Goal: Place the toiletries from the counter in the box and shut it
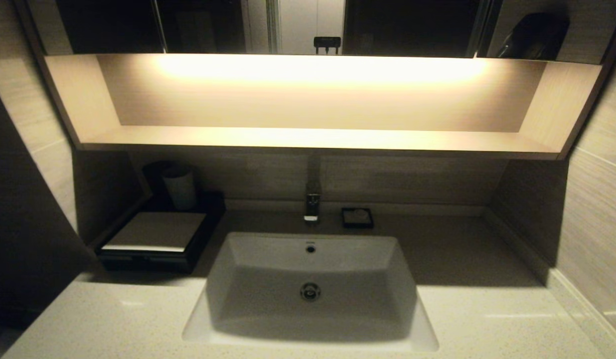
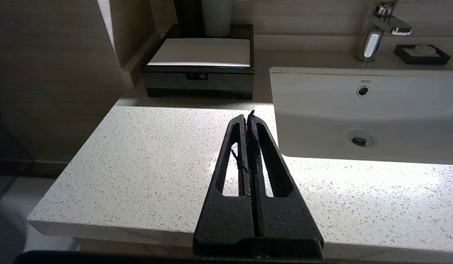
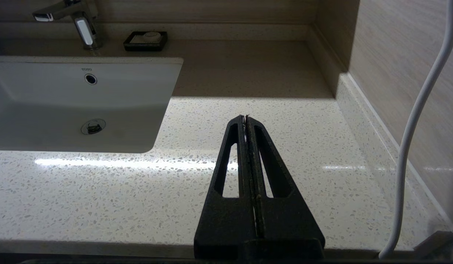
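1. While the head view takes in the lit wooden shelf (image 1: 318, 137) and the whole sink (image 1: 228, 279), neither arm appears there; only the wrist views show the grippers.
2. At the back left corner of the counter (image 1: 487, 319) sits the box (image 1: 156, 239), with a pale cup (image 1: 180, 187) behind it; the left wrist view adds its drawer front, pushed in flush.
3. No wrapped toiletries can be made out in any view.
4. Beside the tap (image 1: 312, 202), a small black dish (image 1: 357, 217) rests on the counter.
5. Hovering over the counter's front edge left of the sink, the left gripper (image 2: 249, 116) has its fingers pressed together, holding nothing.
6. Right of the sink, the right gripper (image 3: 245, 118) is likewise closed and empty, a white cable (image 3: 413, 139) hanging near it.
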Robot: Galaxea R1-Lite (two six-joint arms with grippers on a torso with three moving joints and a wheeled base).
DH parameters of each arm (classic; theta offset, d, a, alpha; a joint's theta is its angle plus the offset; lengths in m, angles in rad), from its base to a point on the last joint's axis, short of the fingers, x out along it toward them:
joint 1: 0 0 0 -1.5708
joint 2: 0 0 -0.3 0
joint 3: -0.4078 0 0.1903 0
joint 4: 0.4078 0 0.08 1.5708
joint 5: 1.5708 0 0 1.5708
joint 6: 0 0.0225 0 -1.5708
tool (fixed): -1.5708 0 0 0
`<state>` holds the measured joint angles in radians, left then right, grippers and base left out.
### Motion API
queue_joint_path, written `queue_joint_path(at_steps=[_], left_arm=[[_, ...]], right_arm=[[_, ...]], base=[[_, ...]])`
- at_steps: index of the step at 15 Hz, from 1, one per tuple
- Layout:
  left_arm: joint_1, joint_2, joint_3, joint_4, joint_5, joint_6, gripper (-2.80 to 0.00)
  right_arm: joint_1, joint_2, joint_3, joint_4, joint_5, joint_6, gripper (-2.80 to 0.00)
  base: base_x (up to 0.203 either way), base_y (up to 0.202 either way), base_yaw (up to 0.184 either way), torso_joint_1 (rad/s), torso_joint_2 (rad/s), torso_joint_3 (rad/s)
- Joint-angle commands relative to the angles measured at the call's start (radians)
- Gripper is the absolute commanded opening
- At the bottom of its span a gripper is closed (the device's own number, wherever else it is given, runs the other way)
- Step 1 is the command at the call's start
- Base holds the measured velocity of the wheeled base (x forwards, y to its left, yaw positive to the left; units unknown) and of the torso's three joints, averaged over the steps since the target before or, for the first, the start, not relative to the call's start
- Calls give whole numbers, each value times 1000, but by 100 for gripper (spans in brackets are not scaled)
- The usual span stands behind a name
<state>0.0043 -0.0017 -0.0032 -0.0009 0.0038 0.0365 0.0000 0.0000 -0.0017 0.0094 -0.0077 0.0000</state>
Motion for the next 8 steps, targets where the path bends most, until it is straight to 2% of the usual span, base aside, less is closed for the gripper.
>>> queue_joint_path(at_steps=[1, 8], left_arm=[[0, 0, 0, -1, 1, 0, -280], [0, 0, 0, -1, 1, 0, -280]], right_arm=[[0, 0, 0, 0, 0, 2, -280], [0, 0, 0, 0, 0, 3, -280]], base=[[0, 0, 0, 0, 0, 0], [0, 0, 0, 0, 0, 0]])
